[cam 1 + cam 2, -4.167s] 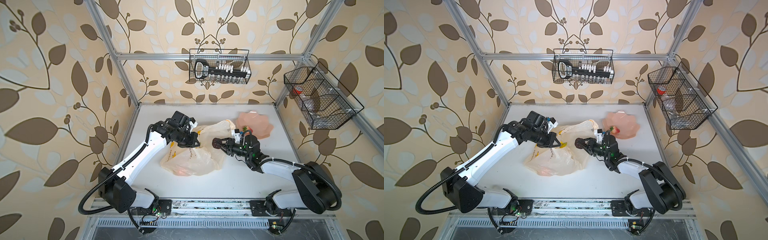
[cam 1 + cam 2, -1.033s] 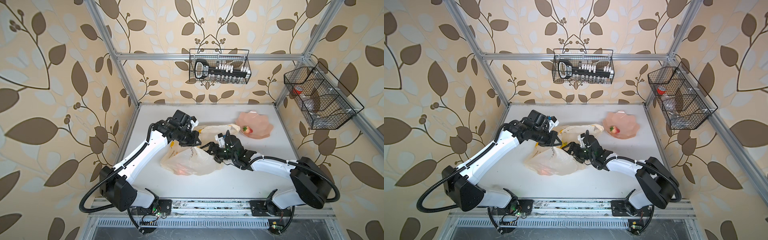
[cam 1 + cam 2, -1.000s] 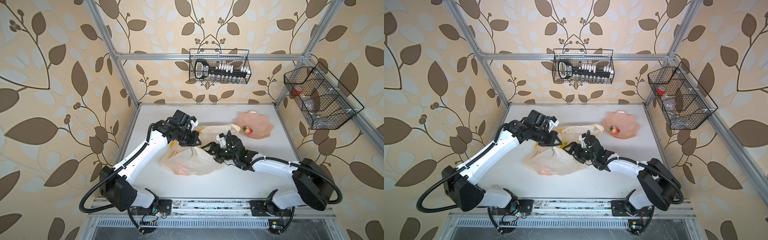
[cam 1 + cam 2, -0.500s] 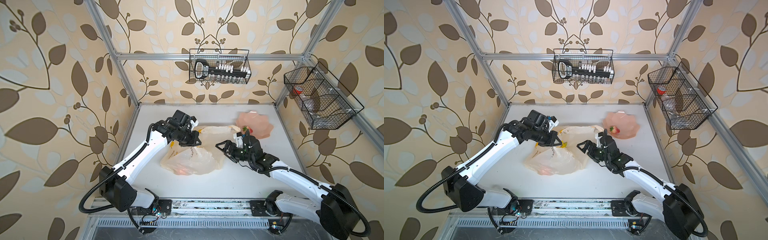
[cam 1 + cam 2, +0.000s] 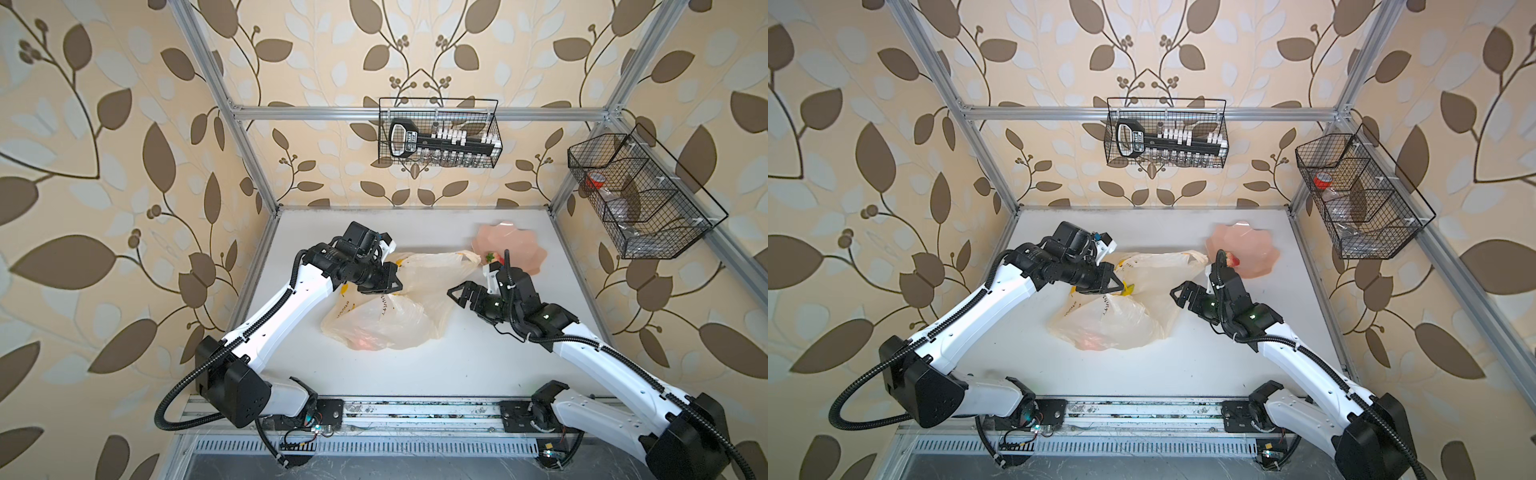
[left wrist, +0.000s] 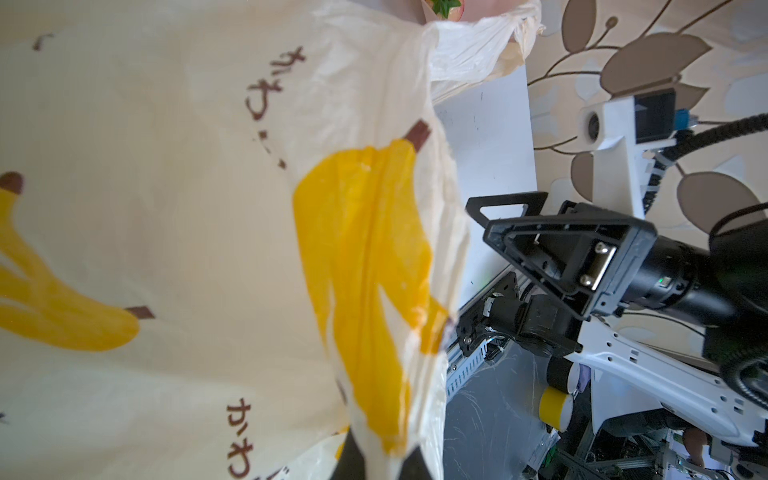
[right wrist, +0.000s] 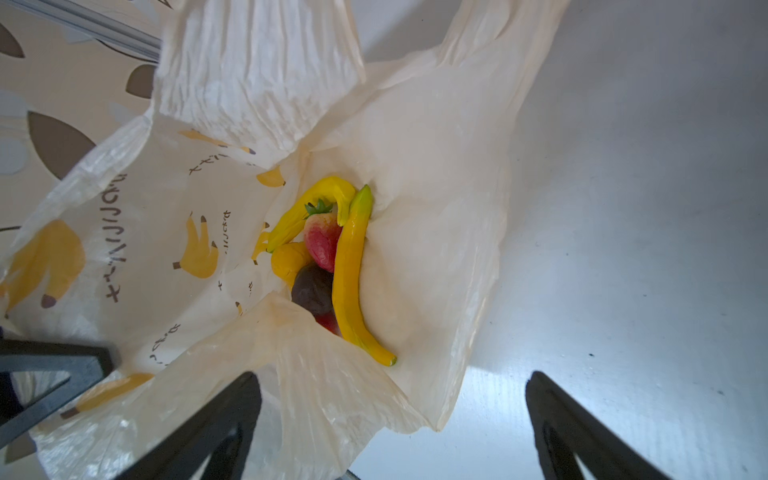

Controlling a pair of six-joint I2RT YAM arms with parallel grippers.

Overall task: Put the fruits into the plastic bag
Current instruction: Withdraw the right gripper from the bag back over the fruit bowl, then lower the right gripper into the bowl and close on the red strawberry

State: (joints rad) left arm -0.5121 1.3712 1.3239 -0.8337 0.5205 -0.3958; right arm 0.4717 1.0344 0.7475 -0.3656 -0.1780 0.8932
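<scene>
- Left hand (image 5: 391, 286): mine, clenched on the plastic bag (image 5: 386, 322) at its upper edge, holding the mouth up.
- Right hand (image 5: 460, 296): released, empty, just beside the bag's mouth.
- Fruits (image 7: 332, 257): bananas and others, inside the bag, ahead of my right hand.
- Strawberry (image 5: 1232, 261): on the pink plate (image 5: 1256, 249), behind my right hand, on the desk (image 5: 457, 365).

Thin crinkly translucent plastic bag (image 7: 436, 187); glossy fruits (image 7: 349, 270); matt table (image 7: 623, 208).
</scene>
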